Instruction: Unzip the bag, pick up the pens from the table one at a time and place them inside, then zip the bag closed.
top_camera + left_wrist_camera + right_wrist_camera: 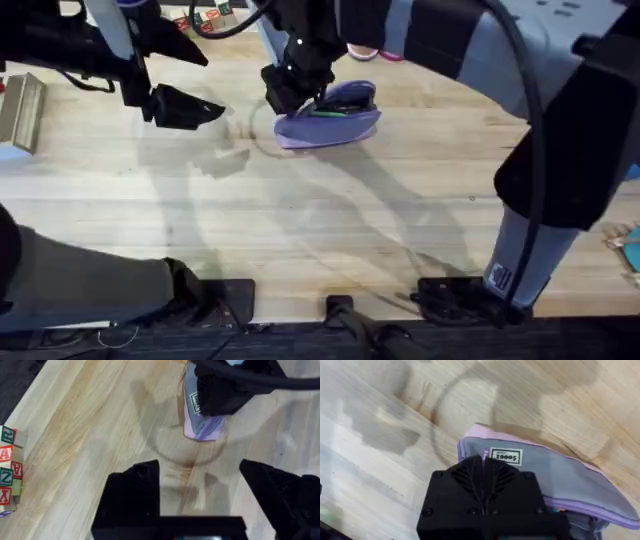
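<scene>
One purple bag (340, 118) sits on the table (320, 220), and one green pen (328, 112) pokes from its open mouth. Two grippers are here: the left gripper (205, 108) beside the bag, the right gripper (290, 92) at its end. Several lettered blocks (10, 467) (stacked) stand well away from the bag.

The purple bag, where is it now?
In the overhead view the bag lies on the table's far middle, directly under the right pincer.

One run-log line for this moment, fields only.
bag: open, green pen inside | right gripper: jaws shut at bag's end | left gripper: open, apart | table
</scene>
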You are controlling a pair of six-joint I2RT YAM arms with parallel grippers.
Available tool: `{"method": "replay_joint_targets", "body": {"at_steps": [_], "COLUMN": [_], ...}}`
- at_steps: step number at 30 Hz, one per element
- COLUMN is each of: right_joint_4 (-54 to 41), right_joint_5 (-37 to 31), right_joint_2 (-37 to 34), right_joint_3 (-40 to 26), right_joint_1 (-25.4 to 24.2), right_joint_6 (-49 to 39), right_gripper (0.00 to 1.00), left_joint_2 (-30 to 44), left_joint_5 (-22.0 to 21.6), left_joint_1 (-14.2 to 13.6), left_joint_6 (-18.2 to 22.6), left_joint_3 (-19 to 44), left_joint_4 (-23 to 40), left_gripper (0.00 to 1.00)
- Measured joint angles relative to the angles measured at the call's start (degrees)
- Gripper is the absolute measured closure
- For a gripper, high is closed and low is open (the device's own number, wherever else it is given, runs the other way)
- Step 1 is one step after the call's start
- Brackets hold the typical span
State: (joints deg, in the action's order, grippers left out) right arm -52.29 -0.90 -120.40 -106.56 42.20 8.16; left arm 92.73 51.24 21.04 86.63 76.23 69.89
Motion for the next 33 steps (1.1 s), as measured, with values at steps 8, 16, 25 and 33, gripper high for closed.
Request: {"method": "replay_joint_targets", "body": {"at_steps": [8, 16, 25, 33], "right_joint_4": [-0.31, -1.45, -2.97, -2.60], "right_joint_5": [-0.38, -0.40, -0.40, -4.40], "right_joint_2": [0.00, 0.12, 0.97, 7.45], "right_joint_3": [-1.39, -5.41, -5.50, -5.53], "right_joint_1": [-0.05, -0.05, -0.05, -0.05], "right_joint_6": [0.00, 0.00, 0.00, -0.04], "right_gripper": [0.971, 0.971, 0.971, 0.971], "left_joint_2": [0.00, 0.00, 0.00, 0.00], "left_joint_5": [0.00, 0.00, 0.00, 0.02], "left_joint_1": [0.00, 0.00, 0.00, 0.00], "left_joint_6": [0.00, 0.00, 0.00, 0.00], "left_joint_3": [0.00, 0.00, 0.00, 0.00], "left_joint_4": [0.00, 0.00, 0.42, 0.46], "left_gripper": [0.008, 0.008, 0.007, 0.007]}}
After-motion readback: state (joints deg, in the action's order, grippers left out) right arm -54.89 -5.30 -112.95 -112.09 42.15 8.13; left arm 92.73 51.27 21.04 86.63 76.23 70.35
